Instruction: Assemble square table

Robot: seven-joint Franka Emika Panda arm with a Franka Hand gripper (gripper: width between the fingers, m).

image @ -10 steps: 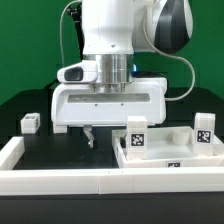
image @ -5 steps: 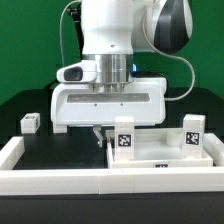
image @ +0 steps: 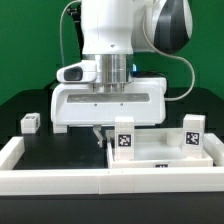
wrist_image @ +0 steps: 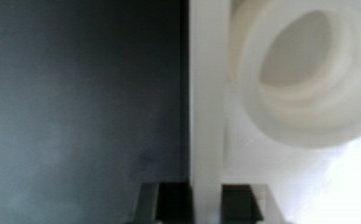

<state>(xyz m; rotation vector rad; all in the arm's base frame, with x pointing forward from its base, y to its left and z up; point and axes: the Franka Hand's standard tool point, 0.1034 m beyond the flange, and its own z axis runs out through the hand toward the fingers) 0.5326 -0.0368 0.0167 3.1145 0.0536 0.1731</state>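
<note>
The square table's white tabletop (image: 160,160) lies on the black table at the exterior view's right. Two tagged leg posts stand upright on it, one near its left end (image: 124,138) and one near its right end (image: 192,131). My gripper (image: 103,136) points straight down at the tabletop's left edge. In the wrist view my gripper (wrist_image: 205,205) has one dark finger (wrist_image: 166,204) on each side of the tabletop's thin wall (wrist_image: 207,90) and is shut on it. A round hollow (wrist_image: 310,60) in the slab shows beside the wall.
A loose tagged leg post (image: 29,123) lies on the black table at the exterior view's far left. A long low white wall (image: 55,181) borders the work area in front and at the left.
Over the last second the tabletop with its two posts has shifted towards the exterior view's left, and my fingers have come together on its left wall. Nothing has moved in the last half second.
</note>
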